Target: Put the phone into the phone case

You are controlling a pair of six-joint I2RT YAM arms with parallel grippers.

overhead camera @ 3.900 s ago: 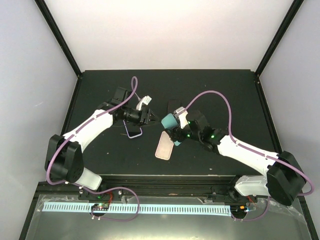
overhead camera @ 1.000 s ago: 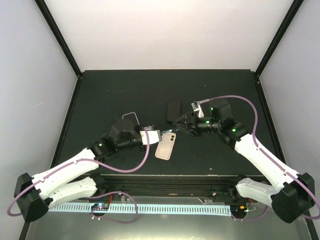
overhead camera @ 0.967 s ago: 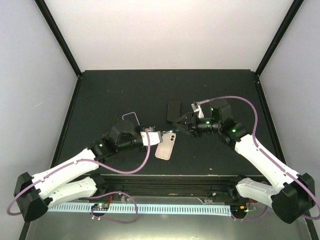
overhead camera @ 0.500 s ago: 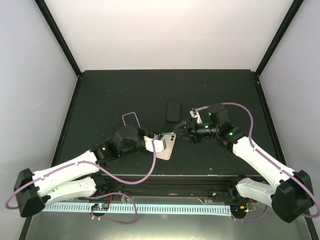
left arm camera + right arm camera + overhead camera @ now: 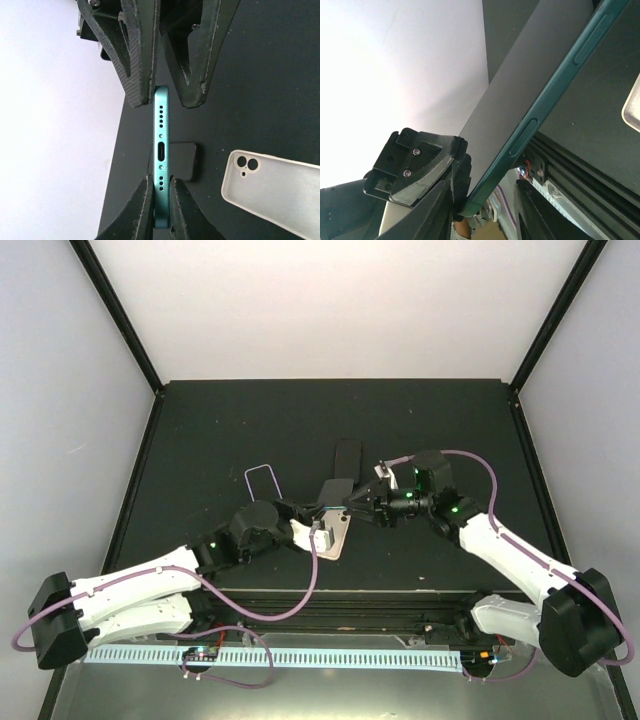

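Moved since a few seconds back: the left arm has swung towards the front of the table, and its pincer now meets the right one at the phone.
Phone (image 5: 161,145): slim slab with a smooth teal rim, held on edge above the middle of the table, clear of the case. The end facing the left wrist camera has rows of small round holes and an oblong port. The right wrist view shows a flat dark face and long thin side buttons.
Left gripper (image 5: 161,200): two dark tapered fingers pinching one corner of the phone, pressed to both faces.
Right gripper (image 5: 166,105): ribbed dark fingers (image 5: 137,60) straddling the opposite corner, spread a little. One pad is close to the phone, and a strip of table shows between the other pad and the phone.
Phone case (image 5: 272,187): milky pale shell with rounded corners and two round camera holes in one corner. It lies flat on the table just beside the held phone.
Black slab (image 5: 184,160): small matte rectangle with rounded corners, flat on the table behind the phone.
Table (image 5: 230,430): matte black and flat, with a raised black frame.
Arms: glossy white shells on black joints, with purple cables looping along them.
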